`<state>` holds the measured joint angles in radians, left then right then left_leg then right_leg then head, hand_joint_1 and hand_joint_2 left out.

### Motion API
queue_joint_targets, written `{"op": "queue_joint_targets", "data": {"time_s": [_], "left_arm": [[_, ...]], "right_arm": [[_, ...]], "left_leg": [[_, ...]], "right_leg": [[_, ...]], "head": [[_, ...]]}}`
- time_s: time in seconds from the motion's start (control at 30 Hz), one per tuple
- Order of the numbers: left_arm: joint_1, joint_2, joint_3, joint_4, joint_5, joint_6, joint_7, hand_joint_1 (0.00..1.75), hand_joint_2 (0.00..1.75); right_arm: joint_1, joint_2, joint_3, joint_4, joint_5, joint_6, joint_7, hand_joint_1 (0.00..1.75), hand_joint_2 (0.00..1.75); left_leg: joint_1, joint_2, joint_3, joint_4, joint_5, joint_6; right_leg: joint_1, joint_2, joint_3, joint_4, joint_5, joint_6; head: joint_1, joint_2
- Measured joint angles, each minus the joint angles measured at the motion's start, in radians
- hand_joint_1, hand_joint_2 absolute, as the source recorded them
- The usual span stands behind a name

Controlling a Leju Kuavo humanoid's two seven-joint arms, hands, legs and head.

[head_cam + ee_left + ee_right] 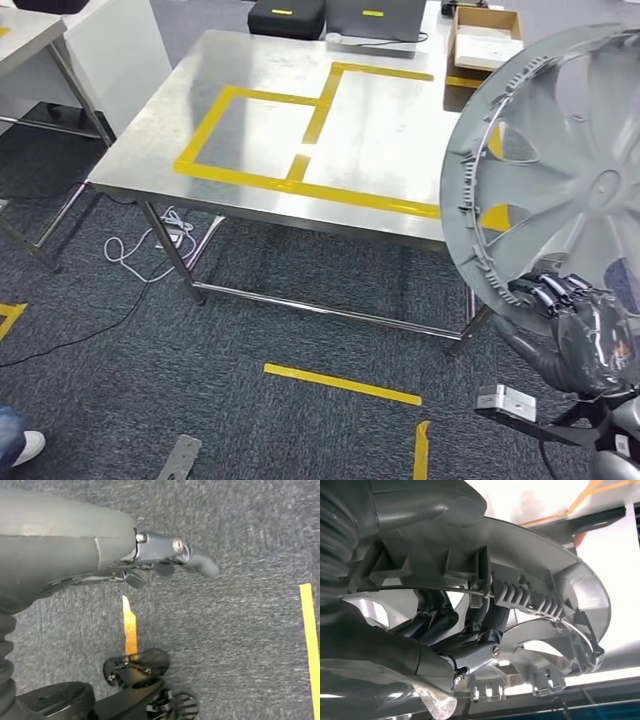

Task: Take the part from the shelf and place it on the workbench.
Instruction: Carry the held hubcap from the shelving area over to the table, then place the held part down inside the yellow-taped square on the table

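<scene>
Fig.: workbench (249,70), steel top w/ yellow tape outlines, fills upper centre of frame, ahead and left of my load. Part (555,170), a grey wheel cover, stands near upright at right edge, its rim overlapping the bench's right corner in view; my right hand (577,315) is clamped on its lower rim from below, fingers (444,625) hooked inside. Left hand (177,560) hangs over carpet, holding nothing, fingers apart. Judged: right arm nearer; carry goes up-left.

Part (558,170) in the right hand (585,330), right of and before the workbench (249,70).
</scene>
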<state>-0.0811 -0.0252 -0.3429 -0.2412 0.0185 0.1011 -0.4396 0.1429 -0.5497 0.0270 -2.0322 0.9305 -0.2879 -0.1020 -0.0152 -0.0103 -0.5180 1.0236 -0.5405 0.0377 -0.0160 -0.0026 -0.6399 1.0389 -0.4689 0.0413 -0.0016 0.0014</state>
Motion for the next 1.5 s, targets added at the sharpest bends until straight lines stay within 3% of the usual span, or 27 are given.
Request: {"op": "queue_joint_targets", "data": {"time_s": [0.07, 0.13, 0.23, 0.27, 0.3, 0.33, 0.4, 0.47, 0.53, 0.63, 0.67, 0.73, 0.8, 0.83, 0.87, 0.9, 0.97, 1.0, 1.13, 1.2, 1.27, 1.3, 1.33, 1.37, 1.43, 1.5], "left_arm": [[-0.001, 0.001, 0.0, 0.0, -0.001, 0.0, 0.001, 0.0, 1.75], [-0.003, 0.002, 0.001, 0.0, -0.003, -0.001, 0.001, 0.0, 1.75], [-0.005, 0.001, 0.001, 0.0, -0.008, 0.0, 0.001, 0.0, 1.75], [-0.004, 0.001, 0.001, 0.0, -0.009, 0.0, 0.001, 0.0, 1.75], [-0.003, 0.001, 0.001, 0.0, -0.009, 0.0, 0.001, 0.0, 1.75], [-0.002, 0.001, 0.001, 0.0, -0.009, 0.0, 0.002, 0.0, 1.75], [-0.001, 0.003, 0.002, 0.0, -0.011, 0.001, 0.002, 0.0, 1.75], [-0.002, 0.004, 0.004, 0.001, -0.012, 0.001, 0.002, 0.0, 1.75], [-0.002, 0.005, 0.005, 0.002, -0.013, 0.001, 0.005, 0.0, 1.75], [-0.003, 0.005, 0.007, 0.002, -0.018, -0.002, 0.017, 0.0, 1.75], [-0.004, 0.006, 0.008, 0.002, -0.022, -0.003, 0.024, 0.0, 1.75], [-0.004, 0.008, 0.008, 0.003, -0.031, -0.006, 0.039, 0.0, 1.75], [0.001, 0.009, 0.008, 0.006, -0.037, -0.007, 0.049, 0.0, 1.75], [0.005, 0.009, 0.008, 0.008, -0.038, -0.007, 0.052, 0.0, 1.75], [0.008, 0.01, 0.008, 0.009, -0.039, -0.008, 0.055, 0.0, 1.75], [0.009, 0.01, 0.008, 0.009, -0.039, -0.008, 0.058, 0.0, 1.75], [0.009, 0.013, 0.009, 0.012, -0.043, -0.008, 0.071, 0.0, 1.75], [0.01, 0.015, 0.009, 0.014, -0.046, -0.007, 0.08, 0.0, 1.75], [0.019, 0.028, 0.009, 0.022, -0.058, -0.006, 0.114, 0.0, 1.75], [0.02, 0.035, 0.009, 0.025, -0.067, -0.005, 0.136, 0.0, 1.75], [0.024, 0.041, 0.008, 0.03, -0.073, -0.006, 0.155, 0.0, 1.75], [0.028, 0.045, 0.008, 0.032, -0.075, -0.007, 0.161, 0.0, 1.75], [0.033, 0.049, 0.008, 0.034, -0.076, -0.007, 0.164, 0.0, 1.75], [0.036, 0.052, 0.008, 0.035, -0.078, -0.007, 0.165, 0.0, 1.75], [0.04, 0.059, 0.008, 0.037, -0.08, -0.007, 0.166, 0.0, 1.75], [0.039, 0.063, 0.008, 0.039, -0.081, -0.007, 0.166, 0.0, 1.75]], "right_arm": [[0.001, 0.0, 0.0, 0.0, 0.0, 0.002, 0.0, 1.75, 1.75], [0.0, 0.0, 0.001, 0.0, 0.0, 0.005, 0.001, 1.75, 1.75], [-0.004, 0.0, 0.002, 0.001, 0.004, 0.012, 0.001, 1.75, 1.75], [-0.005, 0.0, 0.002, 0.001, 0.005, 0.014, 0.001, 1.75, 1.75], [-0.005, 0.0, 0.003, 0.001, 0.006, 0.017, 0.002, 1.75, 1.75], [-0.005, 0.0, 0.004, 0.002, 0.006, 0.019, 0.003, 1.75, 1.75], [-0.009, 0.0, 0.008, 0.003, 0.005, 0.024, 0.004, 1.75, 1.75], [-0.019, 0.0, 0.013, 0.005, 0.006, 0.029, 0.004, 1.75, 1.75], [-0.031, 0.0, 0.02, 0.009, 0.007, 0.033, 0.003, 1.75, 1.75], [-0.04, -0.001, 0.032, 0.014, 0.009, 0.035, 0.006, 1.75, 1.75], [-0.044, -0.001, 0.035, 0.016, 0.009, 0.036, 0.007, 1.75, 1.75], [-0.049, -0.001, 0.04, 0.021, 0.011, 0.035, 0.01, 1.75, 1.75], [-0.05, -0.001, 0.046, 0.025, 0.012, 0.035, 0.011, 1.75, 1.75], [-0.049, -0.001, 0.049, 0.028, 0.012, 0.035, 0.012, 1.75, 1.75], [-0.049, -0.001, 0.051, 0.03, 0.012, 0.035, 0.012, 1.75, 1.75], [-0.049, -0.001, 0.052, 0.031, 0.012, 0.035, 0.013, 1.75, 1.75], [-0.051, -0.001, 0.051, 0.033, 0.012, 0.034, 0.015, 1.75, 1.75], [-0.051, -0.001, 0.051, 0.034, 0.013, 0.034, 0.016, 1.75, 1.75], [-0.058, -0.001, 0.054, 0.037, 0.015, 0.042, 0.026, 1.75, 1.75], [-0.069, -0.001, 0.058, 0.038, 0.016, 0.048, 0.034, 1.75, 1.75], [-0.075, -0.001, 0.064, 0.04, 0.018, 0.049, 0.036, 1.75, 1.75], [-0.076, -0.001, 0.066, 0.041, 0.019, 0.049, 0.037, 1.75, 1.75], [-0.077, -0.001, 0.07, 0.042, 0.02, 0.049, 0.038, 1.75, 1.75], [-0.077, -0.001, 0.072, 0.043, 0.021, 0.05, 0.039, 1.75, 1.75], [-0.077, -0.001, 0.075, 0.045, 0.021, 0.05, 0.041, 1.75, 1.75], [-0.08, -0.001, 0.075, 0.046, 0.021, 0.05, 0.042, 1.75, 1.75]], "left_leg": [[0.0, 0.002, 0.005, 0.005, -0.004, -0.012], [0.002, 0.003, -0.009, 0.047, -0.011, -0.023], [0.011, 0.003, -0.108, 0.216, -0.075, -0.042], [0.013, 0.003, -0.142, 0.262, -0.096, -0.046], [0.015, 0.004, -0.164, 0.28, -0.1, -0.047], [0.016, 0.004, -0.171, 0.265, -0.079, -0.047], [0.014, 0.004, -0.145, 0.147, 0.022, -0.039], [0.008, 0.005, -0.12, 0.044, 0.078, -0.026], [0.001, 0.004, -0.116, 0.019, 0.08, -0.016], [0.006, 0.003, -0.1, -0.002, 0.093, 0.0], [0.009, 0.003, -0.094, -0.009, 0.095, 0.004], [0.009, 0.003, -0.089, -0.014, 0.093, 0.011], [0.007, 0.003, -0.085, -0.014, 0.087, 0.014], [0.006, 0.003, -0.082, -0.013, 0.084, 0.014], [0.006, 0.002, -0.077, -0.012, 0.08, 0.013], [0.006, 0.001, -0.072, -0.011, 0.075, 0.01], [0.001, -0.002, -0.068, -0.004, 0.065, 0.001], [-0.001, -0.002, -0.068, -0.002, 0.062, -0.003], [0.001, -0.001, -0.071, 0.014, 0.046, -0.02], [0.005, 0.0, -0.106, 0.097, -0.003, -0.033], [0.01, 0.001, -0.171, 0.233, -0.062, -0.042], [0.012, 0.002, -0.193, 0.278, -0.073, -0.044], [0.013, 0.002, -0.2, 0.288, -0.064, -0.044], [0.014, 0.002, -0.188, 0.257, -0.036, -0.042], [0.013, 0.002, -0.127, 0.12, 0.038, -0.034], [0.009, 0.002, -0.084, 0.02, 0.068, -0.026]], "right_leg": [[0.001, 0.002, 0.014, -0.006, 0.0, -0.012], [-0.005, 0.002, 0.029, -0.013, -0.002, -0.021], [-0.008, 0.001, 0.045, -0.016, -0.013, -0.03], [-0.009, 0.001, 0.05, -0.016, -0.019, -0.031], [-0.009, 0.002, 0.057, -0.016, -0.025, -0.03], [-0.009, 0.003, 0.065, -0.016, -0.031, -0.03], [-0.009, 0.003, 0.083, -0.017, -0.044, -0.027], [-0.009, 0.004, 0.092, -0.018, -0.052, -0.02], [-0.009, 0.005, 0.094, -0.021, -0.056, -0.007], [-0.008, 0.004, 0.089, -0.009, -0.076, 0.01], [-0.008, 0.003, 0.071, 0.026, -0.095, 0.013], [-0.008, 0.003, 0.0, 0.152, -0.148, 0.015], [-0.008, 0.003, -0.067, 0.252, -0.168, 0.019], [-0.008, 0.003, -0.077, 0.251, -0.148, 0.019], [-0.008, 0.002, -0.066, 0.21, -0.11, 0.018], [-0.009, 0.002, -0.038, 0.141, -0.065, 0.017], [-0.007, 0.001, 0.02, 0.019, -0.016, 0.011], [-0.005, 0.002, 0.036, -0.009, -0.011, 0.007], [-0.007, 0.005, 0.047, -0.021, -0.016, -0.014], [-0.011, 0.002, 0.052, -0.023, -0.017, -0.023], [-0.011, 0.0, 0.054, -0.023, -0.02, -0.027], [-0.011, 0.001, 0.055, -0.023, -0.02, -0.028], [-0.011, 0.001, 0.056, -0.023, -0.021, -0.028], [-0.011, 0.002, 0.058, -0.023, -0.023, -0.027], [-0.01, 0.002, 0.065, -0.023, -0.026, -0.024], [-0.007, 0.002, 0.066, -0.022, -0.029, -0.016]], "head": [[0.001, 0.0], [-0.002, 0.0], [-0.006, 0.0], [-0.006, 0.0], [-0.006, 0.0], [-0.006, 0.0], [-0.006, 0.0], [-0.006, 0.0], [-0.006, 0.0], [-0.004, 0.0], [-0.001, 0.0], [0.002, 0.0], [0.002, 0.0], [0.002, 0.0], [0.002, 0.0], [0.002, 0.0], [0.002, 0.0], [0.001, 0.0], [-0.003, 0.0], [-0.006, 0.0], [-0.008, 0.0], [-0.008, 0.0], [-0.008, 0.0], [-0.008, 0.0], [-0.008, 0.0], [-0.008, 0.0]]}}
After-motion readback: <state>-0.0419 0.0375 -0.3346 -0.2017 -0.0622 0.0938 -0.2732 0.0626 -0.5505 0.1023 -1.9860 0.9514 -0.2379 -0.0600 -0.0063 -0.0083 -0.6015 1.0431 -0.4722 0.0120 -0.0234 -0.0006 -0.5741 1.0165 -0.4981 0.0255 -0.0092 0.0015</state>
